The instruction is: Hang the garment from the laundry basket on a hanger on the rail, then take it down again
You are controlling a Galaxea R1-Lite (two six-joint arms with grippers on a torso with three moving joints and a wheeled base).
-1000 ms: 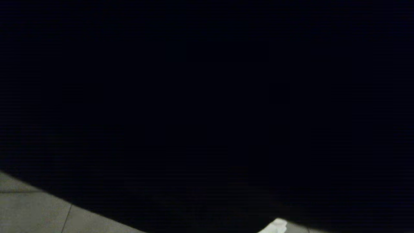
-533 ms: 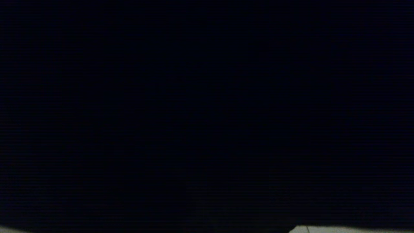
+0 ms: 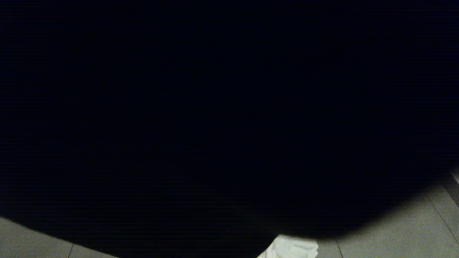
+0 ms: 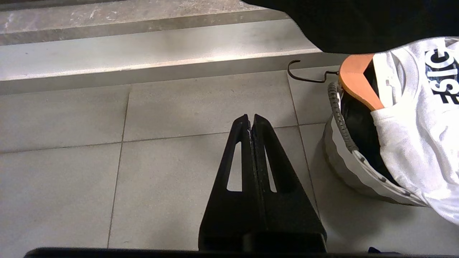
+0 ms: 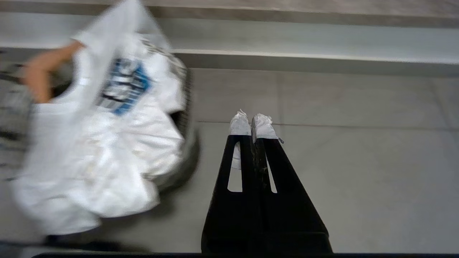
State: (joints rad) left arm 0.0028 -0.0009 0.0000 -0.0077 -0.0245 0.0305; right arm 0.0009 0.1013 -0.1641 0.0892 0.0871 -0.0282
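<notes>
Though closed, both claws [image 4: 250, 117] [image 5: 252, 123] empty.

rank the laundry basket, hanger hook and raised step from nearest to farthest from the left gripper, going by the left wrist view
From the left gripper, shut over the floor tiles:
1. laundry basket, beside it
2. hanger hook, past the basket rim
3. raised step, beyond the tiles

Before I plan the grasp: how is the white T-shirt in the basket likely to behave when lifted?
The white T-shirt will probably be floppy: it droops in folds over the laundry basket rim. It looks light, thin cloth. A wooden hanger is already threaded through its neck, so lifting by the hanger would likely carry the shirt along, though the hanging cloth might drag on the rim.
</notes>
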